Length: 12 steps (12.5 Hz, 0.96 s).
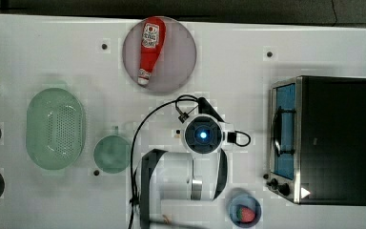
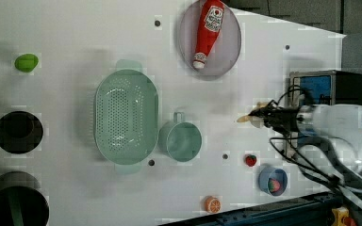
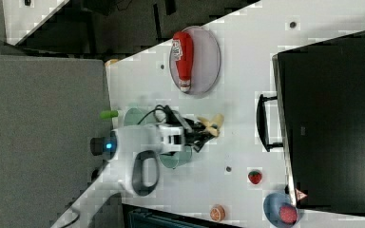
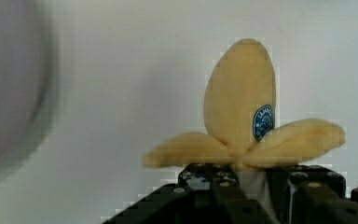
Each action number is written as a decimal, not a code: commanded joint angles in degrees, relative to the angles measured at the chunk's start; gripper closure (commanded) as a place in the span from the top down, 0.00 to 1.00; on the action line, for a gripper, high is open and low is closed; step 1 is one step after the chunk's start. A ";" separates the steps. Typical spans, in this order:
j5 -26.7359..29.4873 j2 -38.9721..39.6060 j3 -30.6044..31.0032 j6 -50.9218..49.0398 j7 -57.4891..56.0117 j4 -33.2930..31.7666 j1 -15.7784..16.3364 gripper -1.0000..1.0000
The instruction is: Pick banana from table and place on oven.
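Observation:
The banana (image 4: 240,98) is pale yellow, with peeled flaps and a blue sticker. My gripper (image 4: 251,179) is shut on its lower end. In the left view the banana (image 2: 250,117) sticks out of the gripper (image 2: 264,117) over the white table (image 2: 75,28), just short of the oven (image 2: 327,84). In the right view the banana (image 3: 211,123) lies between the gripper (image 3: 202,129) and the oven's handle (image 3: 264,122). From above, the arm's wrist (image 1: 203,134) covers the gripper and banana. The oven (image 1: 336,138) stands at the top view's right, its black top bare.
A ketchup bottle (image 1: 151,50) lies on a grey plate (image 1: 181,57). A green colander (image 1: 55,129) and green cup (image 1: 112,153) sit at the top view's left. A loose strawberry (image 2: 250,160), an orange slice (image 2: 212,204) and a blue bowl (image 1: 244,210) lie near the oven's front.

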 commanded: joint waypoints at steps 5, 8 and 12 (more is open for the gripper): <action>-1.28 -22.55 0.78 -39.53 0.43 18.24 0.47 0.27; -1.35 -22.24 0.36 -48.23 0.40 26.94 0.06 0.27; -1.48 -16.90 -6.21 -47.53 -5.76 31.32 -1.43 0.27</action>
